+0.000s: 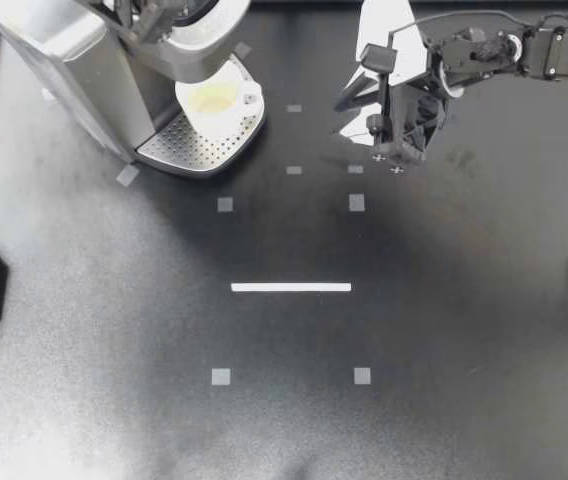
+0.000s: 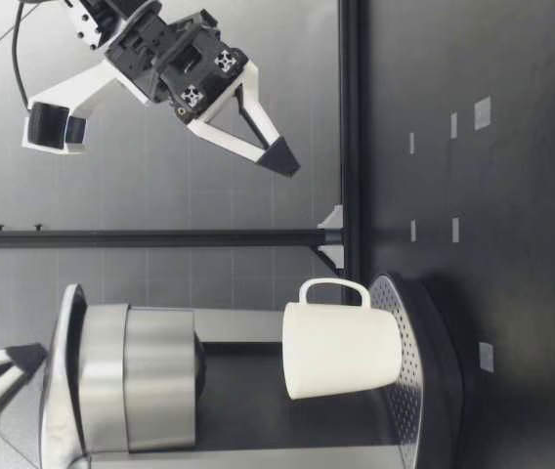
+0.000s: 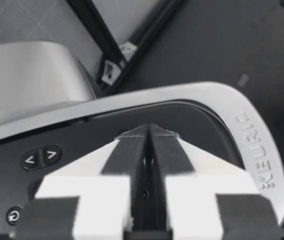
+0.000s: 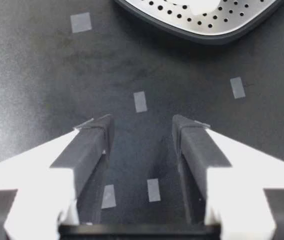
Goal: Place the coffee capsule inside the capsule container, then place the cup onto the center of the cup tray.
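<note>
Likely pressing shut silver-rimmed black coffee-machine lid (image 3: 192, 117): push straight down with left gripper (image 1: 169, 20), fingers pinched together, empty. Hold half-open, empty right gripper (image 1: 362, 85) at 3 o'clock of white ceramic cup (image 1: 214, 100), seated on perforated steel cup tray (image 1: 189, 150) at 11 o'clock on black table (image 1: 294, 430). No capsule in sight.

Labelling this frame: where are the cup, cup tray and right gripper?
cup (image 1: 212, 98): top view, its hollow inside.
cup tray (image 1: 189, 148): top view, bare grate.
right gripper (image 1: 360, 82): top view, midway between fingertips.
</note>
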You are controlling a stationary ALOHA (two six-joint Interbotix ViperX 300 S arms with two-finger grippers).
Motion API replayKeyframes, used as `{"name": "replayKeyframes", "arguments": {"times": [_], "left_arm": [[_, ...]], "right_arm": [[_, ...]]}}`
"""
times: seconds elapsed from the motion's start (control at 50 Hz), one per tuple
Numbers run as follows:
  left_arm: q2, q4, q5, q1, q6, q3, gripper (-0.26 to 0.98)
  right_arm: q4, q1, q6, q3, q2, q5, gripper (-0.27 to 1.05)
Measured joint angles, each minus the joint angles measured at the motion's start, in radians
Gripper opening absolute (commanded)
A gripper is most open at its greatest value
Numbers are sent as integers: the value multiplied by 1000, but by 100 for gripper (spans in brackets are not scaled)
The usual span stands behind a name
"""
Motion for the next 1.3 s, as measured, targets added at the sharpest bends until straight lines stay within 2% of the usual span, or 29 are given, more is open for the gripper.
{"name": "replayKeyframes", "arguments": {"times": [0.42,0.98,1.04,1.16,1.3], "left_arm": [[-6,8,-3,-3,-3,23,11],[-15,-2,-29,-8,-3,17,11],[-37,-2,-72,-28,0,25,11],[-101,0,-198,-110,3,60,11],[-179,0,-377,-204,15,156,11]], "right_arm": [[2,0,0,6,-2,0,49],[2,0,3,8,-21,2,49],[6,0,6,11,-49,6,49],[46,5,3,23,-114,8,49],[106,43,0,52,-198,0,49]]}}
